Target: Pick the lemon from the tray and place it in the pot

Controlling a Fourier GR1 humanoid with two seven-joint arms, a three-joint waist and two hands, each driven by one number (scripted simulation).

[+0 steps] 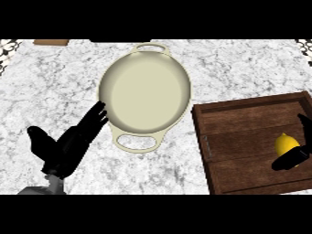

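The lemon [286, 142] is lying on its side in the tray [253, 137], right of the pot [145, 89]. The right hand [307, 148] is spreading open around it; the left hand [70, 144] is resting open.

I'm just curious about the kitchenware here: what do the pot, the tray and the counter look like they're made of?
Pot: probably enamelled metal or ceramic, judging by its smooth, even cream surface.
Tray: wood, with dark brown planks and visible grain.
Counter: looks like marble or similar stone, white with grey veining.
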